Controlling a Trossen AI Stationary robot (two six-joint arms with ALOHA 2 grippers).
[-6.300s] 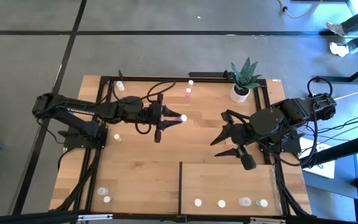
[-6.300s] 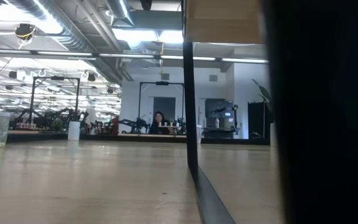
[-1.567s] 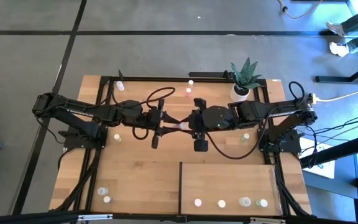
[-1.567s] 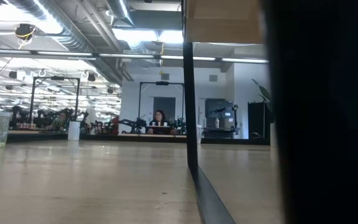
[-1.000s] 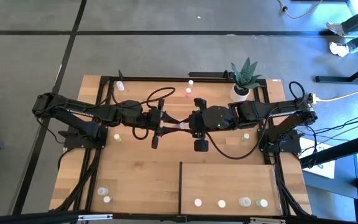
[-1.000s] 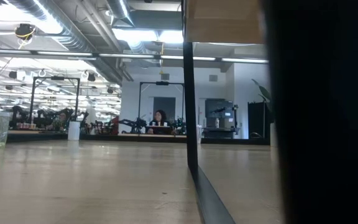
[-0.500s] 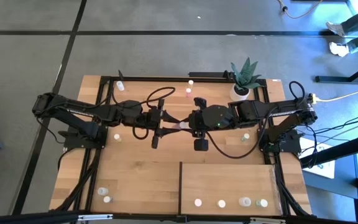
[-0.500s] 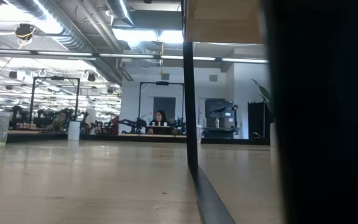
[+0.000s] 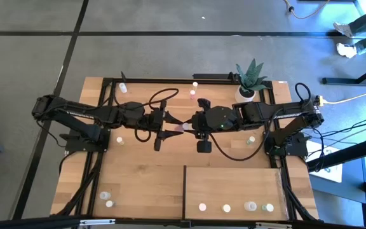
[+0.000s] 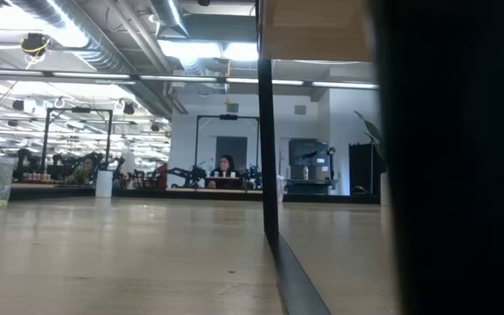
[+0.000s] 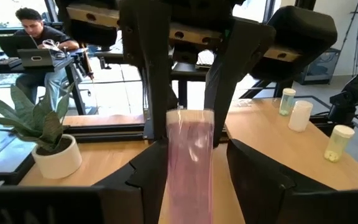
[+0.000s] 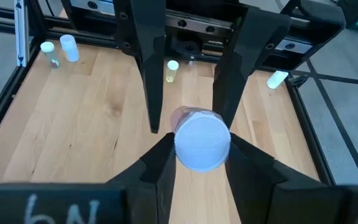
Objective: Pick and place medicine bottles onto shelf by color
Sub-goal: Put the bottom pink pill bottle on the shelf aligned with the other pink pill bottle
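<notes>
both arms meet mid-table; right gripper (image 9: 188, 128) clamps pink bottle (image 9: 184, 128), left gripper (image 9: 173, 127) spread.

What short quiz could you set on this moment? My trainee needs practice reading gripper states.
1. Multiple choice: which one is shut on the pink bottle? A. left gripper B. right gripper C. neither
2. True or false: four bottles stand on the shelf.
3. Fill in: the plant stands on the ___ arm's side.

Key: 1 B (the left's fingers stand spread beside it); 2 true; 3 right.
</notes>
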